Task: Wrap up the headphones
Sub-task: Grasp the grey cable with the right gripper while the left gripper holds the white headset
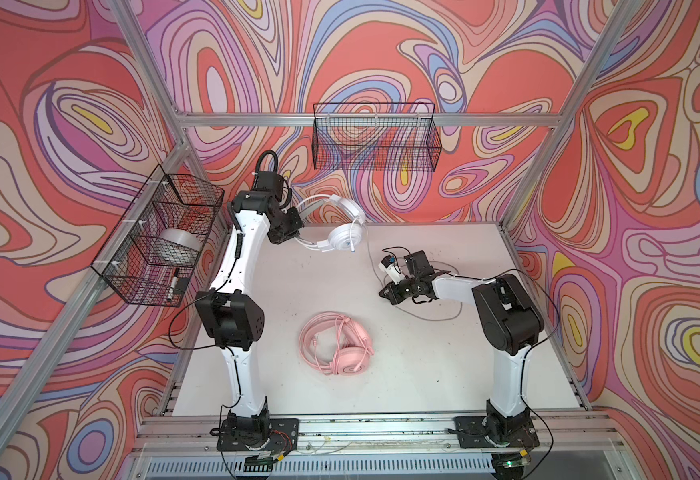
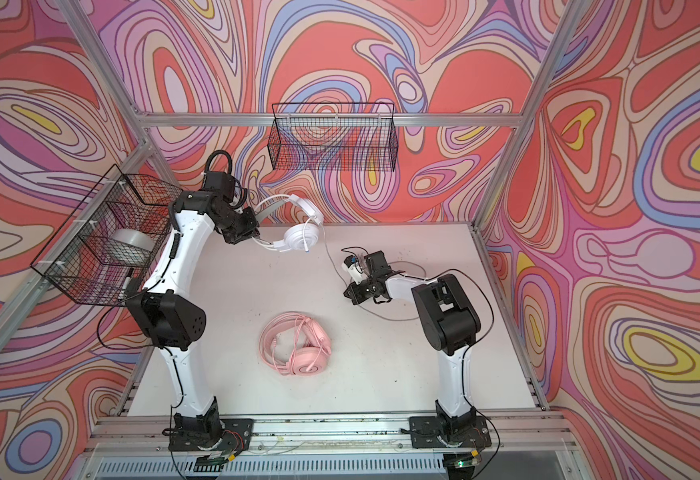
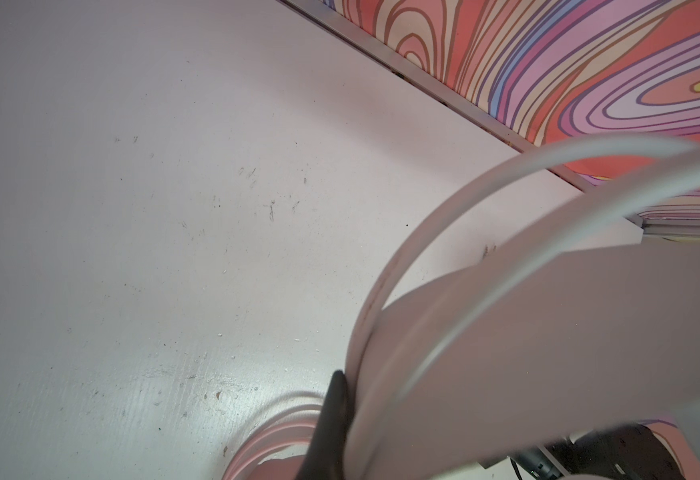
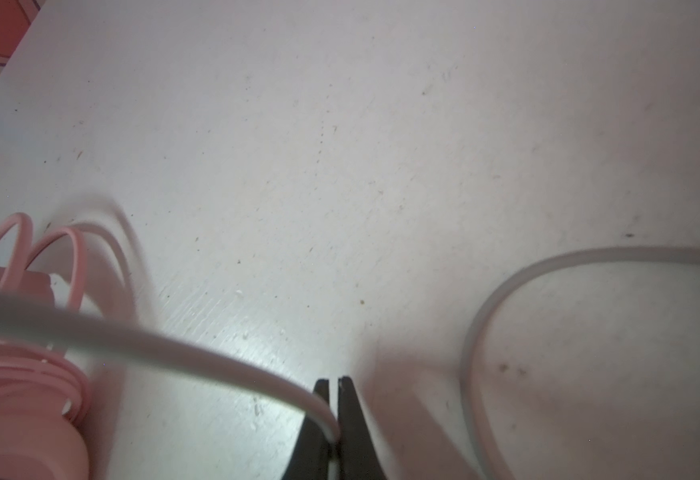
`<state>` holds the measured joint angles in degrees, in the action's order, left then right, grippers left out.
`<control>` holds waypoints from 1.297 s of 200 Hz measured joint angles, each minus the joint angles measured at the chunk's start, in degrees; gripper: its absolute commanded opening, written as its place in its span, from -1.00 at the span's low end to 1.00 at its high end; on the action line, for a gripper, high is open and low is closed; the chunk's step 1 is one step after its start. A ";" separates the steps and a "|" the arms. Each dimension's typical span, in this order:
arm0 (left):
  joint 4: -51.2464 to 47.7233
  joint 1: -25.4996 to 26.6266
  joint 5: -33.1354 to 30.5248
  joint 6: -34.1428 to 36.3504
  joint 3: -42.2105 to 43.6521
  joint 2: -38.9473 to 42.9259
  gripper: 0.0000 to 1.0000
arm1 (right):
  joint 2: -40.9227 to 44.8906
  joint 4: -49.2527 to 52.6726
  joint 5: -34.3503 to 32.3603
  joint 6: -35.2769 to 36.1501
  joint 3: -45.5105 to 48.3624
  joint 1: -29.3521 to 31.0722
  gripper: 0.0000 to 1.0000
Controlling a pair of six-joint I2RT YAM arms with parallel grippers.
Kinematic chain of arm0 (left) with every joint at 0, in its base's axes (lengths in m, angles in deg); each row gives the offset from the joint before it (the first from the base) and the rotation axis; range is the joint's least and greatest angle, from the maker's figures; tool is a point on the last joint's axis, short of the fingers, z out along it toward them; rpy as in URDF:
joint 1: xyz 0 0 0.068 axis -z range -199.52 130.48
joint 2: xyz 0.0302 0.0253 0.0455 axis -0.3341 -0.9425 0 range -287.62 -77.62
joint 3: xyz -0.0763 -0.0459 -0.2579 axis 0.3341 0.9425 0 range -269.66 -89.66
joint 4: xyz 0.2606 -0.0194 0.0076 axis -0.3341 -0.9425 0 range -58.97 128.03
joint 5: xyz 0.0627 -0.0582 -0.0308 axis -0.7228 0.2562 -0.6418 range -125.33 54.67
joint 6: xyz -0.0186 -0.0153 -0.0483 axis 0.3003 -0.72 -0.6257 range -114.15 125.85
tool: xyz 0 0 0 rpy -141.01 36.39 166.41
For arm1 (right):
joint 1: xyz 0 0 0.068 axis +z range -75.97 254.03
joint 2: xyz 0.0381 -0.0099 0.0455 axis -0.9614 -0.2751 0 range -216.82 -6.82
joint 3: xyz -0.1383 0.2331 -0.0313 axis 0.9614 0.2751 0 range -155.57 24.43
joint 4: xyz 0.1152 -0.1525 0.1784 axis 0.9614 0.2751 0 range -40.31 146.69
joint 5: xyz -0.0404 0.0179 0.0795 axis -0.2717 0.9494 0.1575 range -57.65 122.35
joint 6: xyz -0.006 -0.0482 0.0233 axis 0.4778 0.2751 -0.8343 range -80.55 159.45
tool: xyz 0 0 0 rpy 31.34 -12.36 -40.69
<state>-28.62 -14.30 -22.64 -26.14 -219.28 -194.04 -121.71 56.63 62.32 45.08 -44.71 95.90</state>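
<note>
**White headset lifted by its band, cable pinched on the right**

The white over-ear headset (image 1: pixel 342 235) hangs clear of the table at the back of the workspace, with one round earcup facing forward and its boom mic pointing down. The left gripper (image 1: pixel 296 240) has its jaws closed on the headset's headband. In the left wrist view one black finger (image 3: pixel 331 415) presses flat against the band's edge, and the band hides the other finger.

The thin grey cable (image 4: pixel 152 345) drops from the earcup toward the right gripper (image 1: pixel 384 292), which sits low over the middle of the table. The right wrist view shows its two black jaws nearly together with the cable nipped between them. Beyond the jaws, the rest of the cable lies in a loose curve on the surface.

The pink over-ear headset (image 1: pixel 340 345) lies flat near the front centre of the white tabletop (image 1: pixel 443 374), well apart from both grippers, with its pink cable looped around it.

A black wire basket (image 1: pixel 375 137) hangs on the back wall. Another black wire basket (image 1: pixel 132 286), on the left wall, holds a roll of clear tape (image 1: pixel 177 245).
</note>
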 measured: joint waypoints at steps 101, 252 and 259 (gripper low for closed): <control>0.37 0.22 -1.46 -1.31 3.56 0.07 -1.00 | 19.71 10.05 -0.96 2.58 6.84 0.13 -1.00; -1.33 4.76 -9.38 -0.55 4.09 -0.11 -1.00 | 22.45 47.50 -10.97 13.53 -18.23 10.43 -1.00; -1.44 5.29 -10.05 -0.11 4.20 -0.26 -1.00 | 22.40 48.00 -10.78 13.64 -19.21 10.43 -1.00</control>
<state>-30.06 -9.02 -32.69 -26.25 -215.09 -194.30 -99.30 104.63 51.55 58.72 -63.92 106.33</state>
